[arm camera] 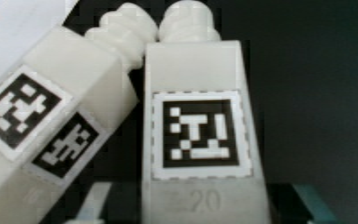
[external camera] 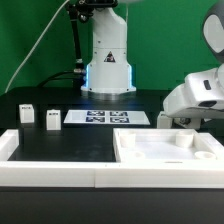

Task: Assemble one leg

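Note:
In the wrist view two white legs lie side by side, close up. The nearer leg (arm camera: 197,130) shows a square tag and the number 20, and its end lies between my fingers. The second leg (arm camera: 43,115) lies beside it, showing two tags. My gripper (arm camera: 208,207) is closed on the nearer leg. In the exterior view the gripper (external camera: 186,118) is low over the table on the exterior view's right, and its white hand partly hides those legs. Two more legs (external camera: 27,114) (external camera: 52,120) lie at the left.
A large white tray-like rimmed piece (external camera: 165,150) lies at the front right. Another white rimmed part (external camera: 20,148) lies at the front left. The marker board (external camera: 105,117) lies in front of the robot base (external camera: 108,70).

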{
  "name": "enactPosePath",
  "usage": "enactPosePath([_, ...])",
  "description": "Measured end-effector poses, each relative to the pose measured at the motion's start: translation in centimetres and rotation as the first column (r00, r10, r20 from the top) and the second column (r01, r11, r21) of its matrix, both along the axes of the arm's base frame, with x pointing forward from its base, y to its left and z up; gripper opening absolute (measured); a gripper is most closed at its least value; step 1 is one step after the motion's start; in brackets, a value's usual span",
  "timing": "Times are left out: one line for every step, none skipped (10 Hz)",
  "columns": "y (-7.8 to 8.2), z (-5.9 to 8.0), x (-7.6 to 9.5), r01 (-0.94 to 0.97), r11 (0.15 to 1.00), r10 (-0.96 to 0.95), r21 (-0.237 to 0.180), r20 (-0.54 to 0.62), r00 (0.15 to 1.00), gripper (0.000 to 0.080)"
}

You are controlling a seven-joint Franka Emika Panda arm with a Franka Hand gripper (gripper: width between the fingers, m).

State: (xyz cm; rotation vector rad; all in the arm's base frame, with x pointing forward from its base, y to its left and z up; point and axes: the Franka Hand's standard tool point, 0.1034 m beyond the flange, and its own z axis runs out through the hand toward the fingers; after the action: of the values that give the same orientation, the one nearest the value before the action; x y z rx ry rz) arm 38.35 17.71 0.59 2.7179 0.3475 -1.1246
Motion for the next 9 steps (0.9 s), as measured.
enactPosePath([0.0, 0.0, 0.0, 0.0, 1.0, 0.0, 0.0, 0.0, 1.0, 0.0291])
enactPosePath([0.0, 0.0, 0.0, 0.0, 1.0, 0.0, 0.0, 0.0, 1.0, 0.0291])
enactPosePath([-0.1, 0.2, 0.1, -0.007, 1.0, 0.007, 0.01, -0.002, 1.0, 0.0291])
enactPosePath([-0.7, 2.0, 0.9, -0.024, 0.999, 0.024, 0.042, 0.006, 1.0, 0.0291])
enactPosePath([-1.2, 4.7, 1.6, -0.02, 0.999, 0.018, 0.047, 0.027, 0.999, 0.0291])
enactPosePath([-1.8, 7.0, 2.2, -0.026, 0.998, 0.025, 0.058, 0.021, 0.999, 0.0291])
enactPosePath([-2.6, 9.2, 3.4, -0.016, 0.998, 0.014, 0.066, 0.033, 0.999, 0.0291])
enactPosePath([-3.4, 11.3, 4.6, 0.001, 0.997, -0.007, 0.072, 0.074, 0.997, 0.0291])
enactPosePath([-3.6, 12.0, 5.0, 0.008, 0.997, -0.015, 0.075, 0.091, 0.996, 0.0292])
